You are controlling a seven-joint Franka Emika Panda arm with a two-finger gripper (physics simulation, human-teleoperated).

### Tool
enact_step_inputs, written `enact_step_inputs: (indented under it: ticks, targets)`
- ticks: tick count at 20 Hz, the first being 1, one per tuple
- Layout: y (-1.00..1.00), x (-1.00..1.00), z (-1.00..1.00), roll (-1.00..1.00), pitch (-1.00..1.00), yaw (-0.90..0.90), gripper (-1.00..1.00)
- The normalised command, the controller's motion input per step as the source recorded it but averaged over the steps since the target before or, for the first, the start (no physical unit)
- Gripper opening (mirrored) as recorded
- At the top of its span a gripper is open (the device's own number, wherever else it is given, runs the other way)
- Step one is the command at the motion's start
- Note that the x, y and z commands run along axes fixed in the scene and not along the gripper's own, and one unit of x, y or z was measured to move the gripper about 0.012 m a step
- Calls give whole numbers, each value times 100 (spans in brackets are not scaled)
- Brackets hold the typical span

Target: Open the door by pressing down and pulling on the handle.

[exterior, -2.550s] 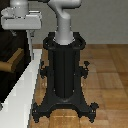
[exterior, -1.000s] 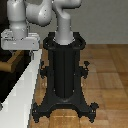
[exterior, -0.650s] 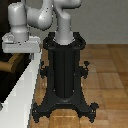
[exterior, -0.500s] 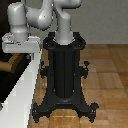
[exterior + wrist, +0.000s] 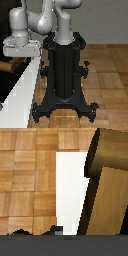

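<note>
Over at the exterior view's left, the arm [image 5: 42,17] bends down from its black pedestal [image 5: 64,75] and carries its gripper [image 5: 21,48] to the edge of the door [image 5: 10,82], a dark panel bordered by a white frame [image 5: 24,95]. The gripper's pale body sits right above the frame's top corner, and a good length of tan shows below and to the left of it, which I take to be the handle [image 5: 11,65] (only its upper part is hidden there).

The wrist view is plainer: the handle [image 5: 107,203] fills one side as a broad wooden bar, with the white frame [image 5: 69,188] beside it and the wooden floor [image 5: 25,178] beyond. The fingers do not show clearly in either view; only a dark blur sits along one edge of the wrist view, so I cannot tell whether they are apart or together, nor whether they touch the wood.

By my reckoning this is the approach step, with the gripper lined up over the lever and the pressing not yet begun. The door looks closed, flush within its frame.

The next move, as I judge it, calls for coming down squarely onto the bar so it turns, and only then drawing back to swing the panel out. Landing too near the bar's end could let the gripper slide off.
</note>
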Motion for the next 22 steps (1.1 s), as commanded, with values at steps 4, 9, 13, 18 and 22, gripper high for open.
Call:
enact_step_inputs:
  ticks: [4,9,13,18,22]
  targets:
    - [0,0,-75,0,-8,0,-100]
    - [0,0,-40,0,-12,0,-100]
    - [0,0,-50,0,-8,0,-100]
    - [0,0,-40,0,-12,0,-100]
    - [0,0,-75,0,0,0,-100]
